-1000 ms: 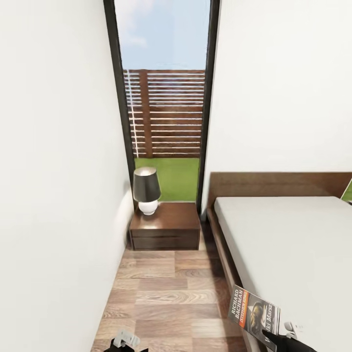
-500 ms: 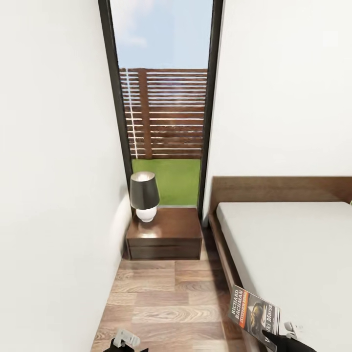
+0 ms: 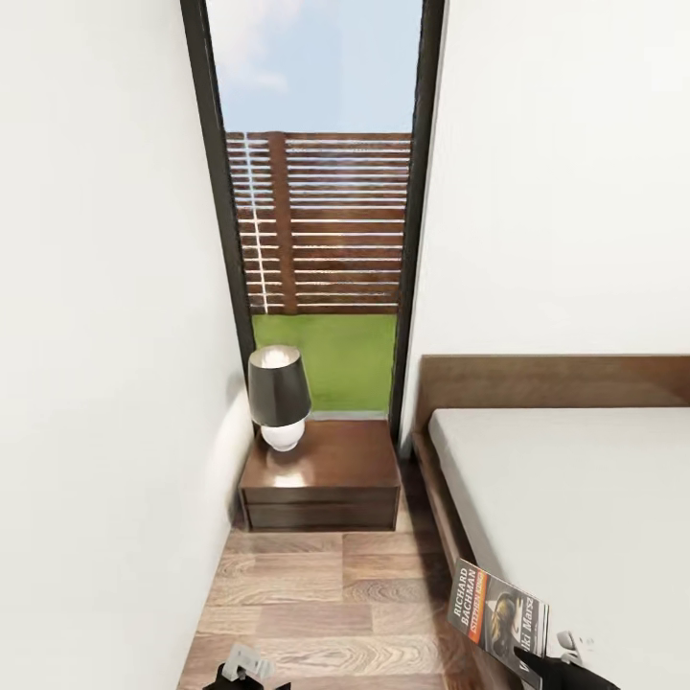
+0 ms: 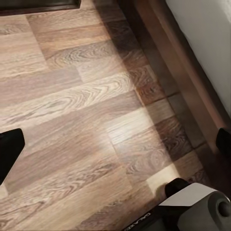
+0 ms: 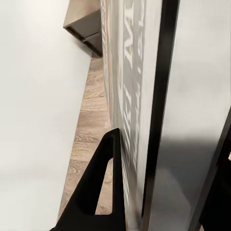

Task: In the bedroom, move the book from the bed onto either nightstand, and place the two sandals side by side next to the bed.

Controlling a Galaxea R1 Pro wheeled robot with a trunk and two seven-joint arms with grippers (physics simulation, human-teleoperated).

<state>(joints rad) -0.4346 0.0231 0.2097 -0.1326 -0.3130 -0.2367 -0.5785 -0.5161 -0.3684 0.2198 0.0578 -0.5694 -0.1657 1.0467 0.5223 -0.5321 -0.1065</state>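
While my right pincer (image 3: 537, 661) clamps the book (image 3: 498, 613) beside the bed (image 3: 575, 479), my left pincer (image 4: 115, 144) hangs wide, nightstand (image 3: 321, 479) ahead.

Head view toward nightstand (image 3: 321, 474); wrist views floorward.

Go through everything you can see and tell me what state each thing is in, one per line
Book: upright, clamped in the right gripper, off the bed.
Right gripper: shut on the book.
Left gripper: open, holding nothing, above the floor.
Nightstand: drawer closed, top holds a lamp.
Lamp: standing upright.
Bed: mattress bare.
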